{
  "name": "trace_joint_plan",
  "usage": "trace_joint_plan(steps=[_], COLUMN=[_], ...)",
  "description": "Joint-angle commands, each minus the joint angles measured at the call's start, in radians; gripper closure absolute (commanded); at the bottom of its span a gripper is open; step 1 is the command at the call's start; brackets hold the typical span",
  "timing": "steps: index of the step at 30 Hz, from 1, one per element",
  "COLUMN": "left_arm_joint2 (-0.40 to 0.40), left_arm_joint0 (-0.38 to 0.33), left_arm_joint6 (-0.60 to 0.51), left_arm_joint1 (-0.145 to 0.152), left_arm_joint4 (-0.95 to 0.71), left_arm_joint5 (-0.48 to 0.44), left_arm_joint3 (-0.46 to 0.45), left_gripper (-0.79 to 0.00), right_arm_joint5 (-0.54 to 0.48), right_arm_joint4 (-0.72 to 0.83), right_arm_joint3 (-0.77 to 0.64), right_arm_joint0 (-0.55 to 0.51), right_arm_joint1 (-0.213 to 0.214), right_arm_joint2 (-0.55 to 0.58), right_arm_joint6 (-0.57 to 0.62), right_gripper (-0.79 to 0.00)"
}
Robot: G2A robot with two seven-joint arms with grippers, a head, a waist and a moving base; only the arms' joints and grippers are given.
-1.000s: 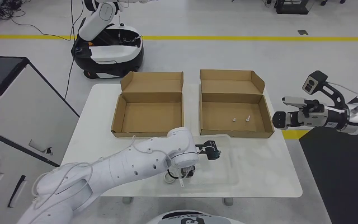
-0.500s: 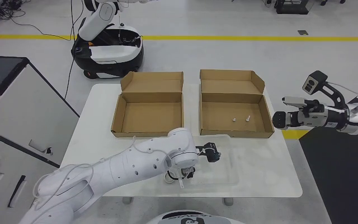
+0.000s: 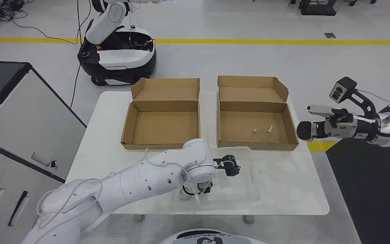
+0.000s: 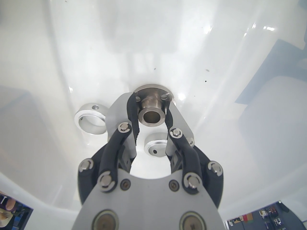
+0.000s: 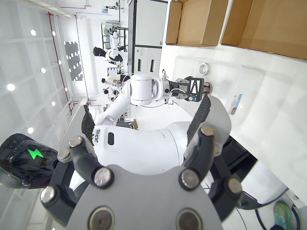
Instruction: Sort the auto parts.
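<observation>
Left end effector (image 4: pixel 150 110): closing around the bushing (image 4: pixel 151 106), not yet gripping it, one pad on each side of its barrel, flange facing away from the wrist.
Why that planned hold: pinching the barrel probably leaves the wide flange free, so the part can be carried and set down flat.
Bushing position: low inside the tray (image 3: pixel 268 183), at the near side of the worktop (image 3: pixel 109 140); I cannot tell if the flange touches the tray floor.
Rings: one ring (image 4: pixel 90 118) lies just beside the fingers, a second ring (image 4: pixel 156 147) sits under the jaws, closer to the wrist; both are loose in the tray and apart from the bushing.
Boxes: the left box (image 3: pixel 161 125) and right box (image 3: pixel 234 131) stand open beyond the tray, likely one per part type; two small parts (image 3: pixel 254 130) lie in the right box.
In the way: the tray rim and the near box walls stand between the bushing and either box, so a lift comes first.
Right end effector (image 3: pixel 303 130): released, grasping nothing, held off the worktop's right edge, well apart from the tray.
</observation>
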Motion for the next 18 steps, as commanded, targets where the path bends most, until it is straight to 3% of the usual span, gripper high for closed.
trace_joint_plan(steps=[1,7,8,10,18], left_arm_joint2=[0.001,-0.003,-0.004,-0.005,-0.028], left_arm_joint0=[0.0,0.006,0.007,0.009,0.008], left_arm_joint6=[0.0,0.004,0.005,0.006,0.001], left_arm_joint1=[-0.001,-0.004,-0.004,-0.006,-0.004], left_arm_joint4=[0.001,0.005,0.006,0.007,0.008], left_arm_joint5=[-0.002,0.005,0.003,0.004,-0.003], left_arm_joint3=[0.002,0.01,0.011,0.014,-0.009], left_gripper=[-0.299,-0.237,-0.203,0.0,0.0], right_arm_joint5=[0.0,0.0,0.0,0.0,0.0], right_arm_joint4=[0.0,0.0,0.0,0.0,0.0], right_arm_joint3=[0.0,0.0,0.0,0.0,0.0], right_arm_joint0=[0.0,0.0,0.0,0.0,0.0], right_arm_joint1=[0.0,0.0,0.0,0.0,0.0], right_arm_joint2=[0.0,0.0,0.0,0.0,0.0], right_arm_joint6=[0.0,0.0,0.0,0.0,0.0], right_gripper=[-0.785,-0.785,-0.785,-0.785,-0.785])
